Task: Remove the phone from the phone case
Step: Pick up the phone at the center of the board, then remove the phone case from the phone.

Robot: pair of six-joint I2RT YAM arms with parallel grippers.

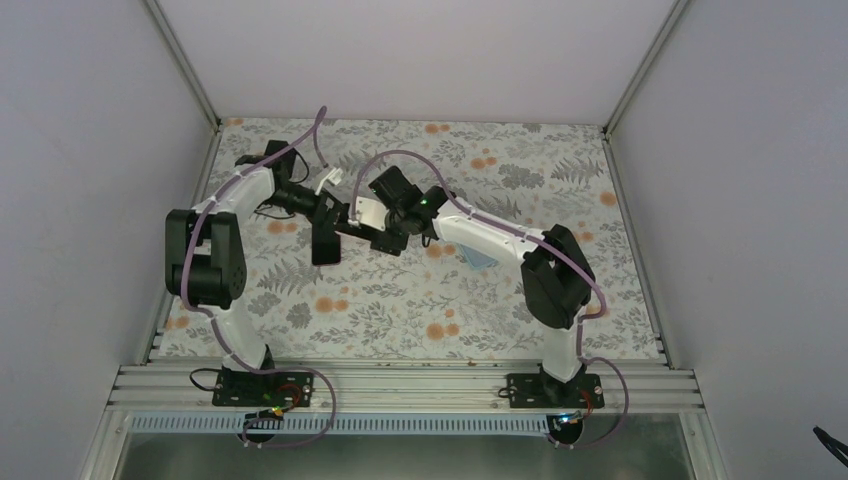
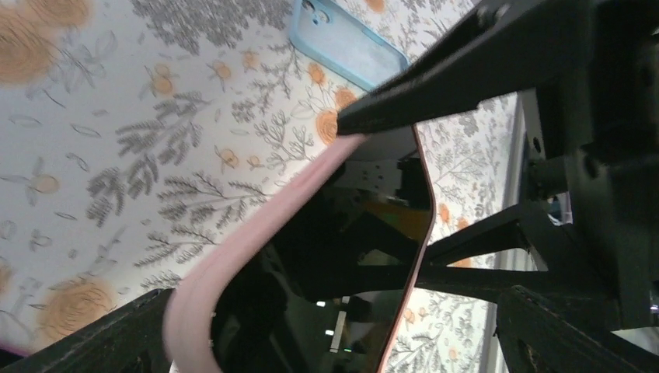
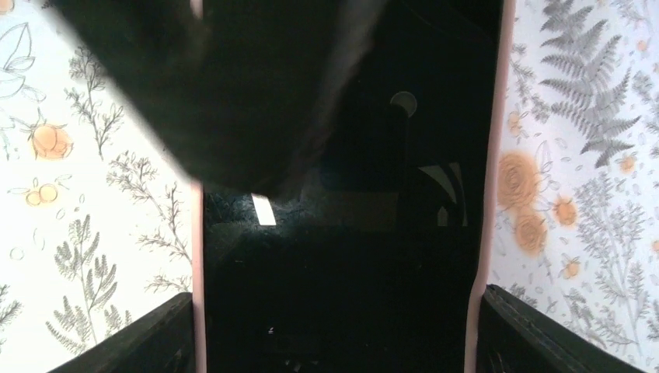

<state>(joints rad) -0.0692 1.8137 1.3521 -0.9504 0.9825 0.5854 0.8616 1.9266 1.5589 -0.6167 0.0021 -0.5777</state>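
A phone with a black screen (image 2: 334,249) sits in a pink case (image 2: 256,233) and is held in the air between both arms; it shows as a dark slab in the top view (image 1: 325,245). My right gripper (image 3: 334,326) is shut across the phone (image 3: 342,256), its fingers pressing the pink case edges (image 3: 197,272). My left gripper (image 2: 334,342) stands wide around the phone's other end. Its left finger (image 2: 116,334) lies against the bulging pink edge, and its right finger (image 2: 544,326) is apart from the phone. In the top view the left gripper (image 1: 330,212) meets the right gripper (image 1: 372,228).
A light blue phone case (image 2: 350,45) lies flat on the floral tablecloth, partly under the right arm in the top view (image 1: 480,260). White walls and metal posts close in the table (image 1: 420,310) on three sides.
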